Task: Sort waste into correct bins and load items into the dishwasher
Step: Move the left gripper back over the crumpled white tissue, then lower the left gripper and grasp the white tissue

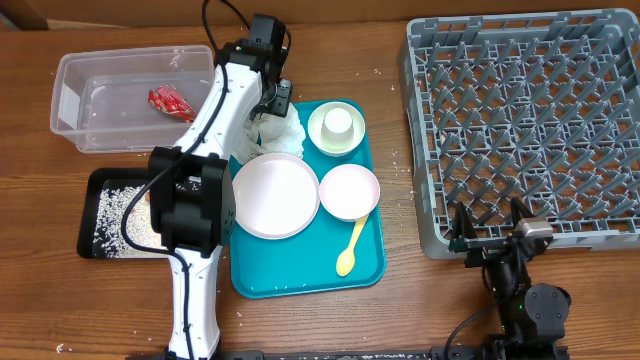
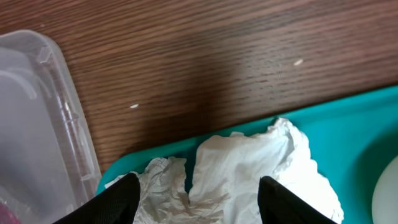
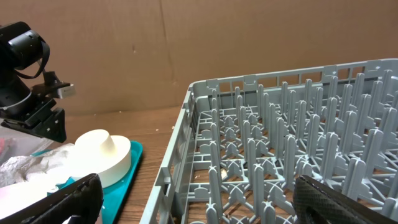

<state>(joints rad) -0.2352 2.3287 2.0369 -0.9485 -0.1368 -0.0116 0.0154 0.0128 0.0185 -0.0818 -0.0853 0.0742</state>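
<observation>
My own two dark fingers point(image 2: 127, 196) fill the bottom of the left wrist view, standing apart on either side of the crumpled white napkin point(image 2: 249, 162). The left gripper point(image 2: 199, 186) straddles the paper, but I cannot tell whether it is pinching it or only flanking it. The napkin lies in the far corner of the teal tray point(image 2: 360, 118), close to the tray's edge, with bare bench point(image 2: 186, 50) beyond and the clear tub point(image 2: 56, 124) just off to one side.

From overhead, the tub already holds the red wrapper point(image 1: 170, 101), so I judge that the paper belongs there too. The black tray point(image 1: 88, 185) holds white crumbs.

The risks, as I see them:
- The napkin is loose and bulky. If I catch only one fold, it may unfurl and slip out over the bench short of the tub.
- It sits just beside the plate point(image 1: 275, 195) and the bowl holding the cup point(image 1: 338, 122). A trailing flap could nudge them.
- If I go too deep, my fingertips could hook the tray's rim and shift the whole tray.

My right gripper point(image 3: 199, 208) hangs wide open and empty near the grey rack point(image 3: 298, 143).
</observation>
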